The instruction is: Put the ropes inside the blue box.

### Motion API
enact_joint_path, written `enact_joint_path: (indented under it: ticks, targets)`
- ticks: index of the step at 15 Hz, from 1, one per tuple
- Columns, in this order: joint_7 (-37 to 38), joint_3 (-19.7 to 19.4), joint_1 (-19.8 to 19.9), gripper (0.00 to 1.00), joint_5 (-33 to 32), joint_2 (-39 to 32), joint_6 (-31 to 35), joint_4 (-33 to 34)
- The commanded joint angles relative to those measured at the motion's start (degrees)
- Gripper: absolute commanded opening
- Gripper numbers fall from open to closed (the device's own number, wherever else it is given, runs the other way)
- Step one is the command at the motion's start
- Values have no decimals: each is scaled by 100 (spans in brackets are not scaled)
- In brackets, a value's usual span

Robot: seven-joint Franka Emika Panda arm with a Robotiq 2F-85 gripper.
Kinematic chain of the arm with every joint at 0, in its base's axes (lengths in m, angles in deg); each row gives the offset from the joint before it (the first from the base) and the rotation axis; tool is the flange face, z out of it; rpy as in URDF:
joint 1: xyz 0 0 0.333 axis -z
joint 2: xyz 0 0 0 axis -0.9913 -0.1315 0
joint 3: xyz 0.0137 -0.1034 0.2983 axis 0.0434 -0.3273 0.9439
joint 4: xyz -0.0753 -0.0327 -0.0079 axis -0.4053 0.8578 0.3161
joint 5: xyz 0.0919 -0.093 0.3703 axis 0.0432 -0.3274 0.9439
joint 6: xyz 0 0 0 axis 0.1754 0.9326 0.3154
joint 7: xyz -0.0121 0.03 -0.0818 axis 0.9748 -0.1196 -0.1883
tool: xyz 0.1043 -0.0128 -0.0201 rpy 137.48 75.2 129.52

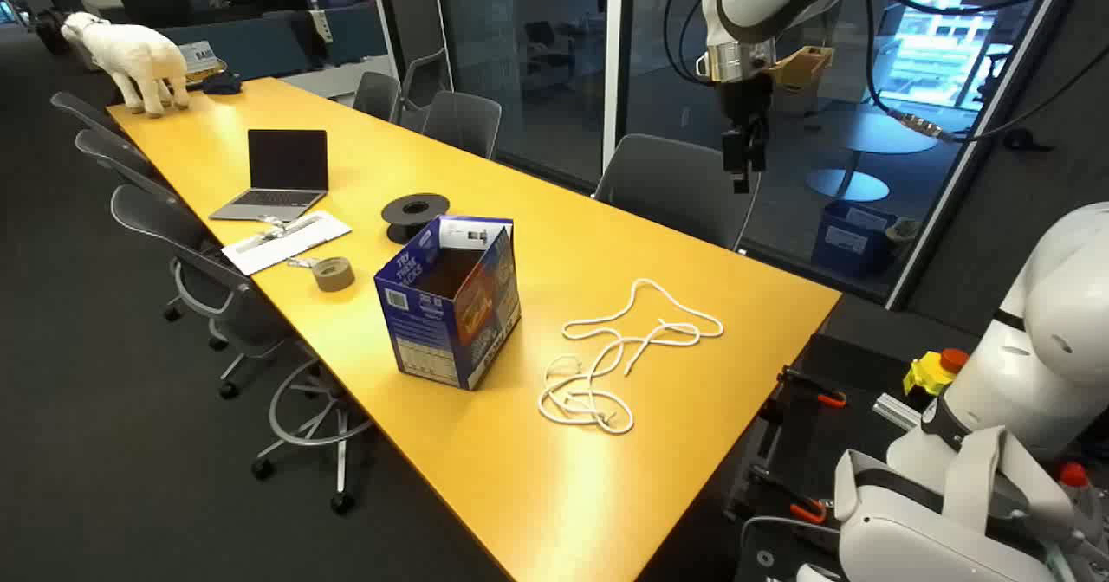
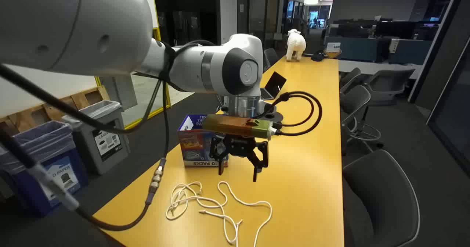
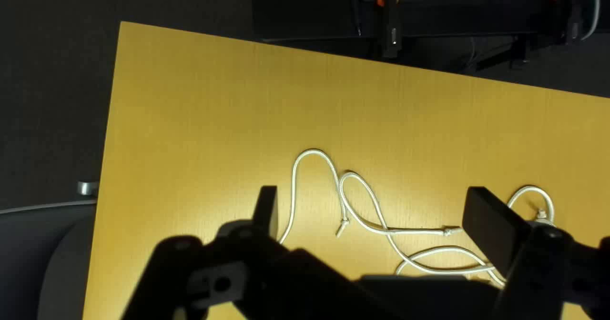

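Your Robotiq gripper (image 2: 238, 175) hangs above the near end of the yellow table (image 2: 304, 188), its jaws spread wide. You'll find the white ropes (image 1: 619, 339) lying in loose loops on that end, near the blue cardboard box (image 1: 442, 322), which stands upright and open-topped to their left in an exterior view. You can read "TRY THESE" inside its rim and "PACKS" low on its side. At left in an exterior view, the blue bin (image 2: 25, 188) says "PAPER" and the gray bin (image 2: 88, 155) starts "LAND". Far off, the sign (image 2: 333, 47) beside the sheep figure (image 2: 295, 45) begins "BA".
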Motion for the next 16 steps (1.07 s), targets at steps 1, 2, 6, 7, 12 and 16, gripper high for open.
enact_joint_path:
  ticks: [1, 2, 6, 7, 12, 16]
  targets:
    - [-2, 10, 10, 100, 4, 0, -8, 20]
    - [-2, 10, 10, 100, 4, 2, -8, 32]
    - [-2, 10, 10, 100, 4, 3, -8, 41]
    - [65, 6, 16, 100, 9, -50, 127, -48]
    - [381, 2, 17, 100, 138, -370, 1215, -682]
    - [463, 21, 25, 100, 146, -898, 2689, -1376]
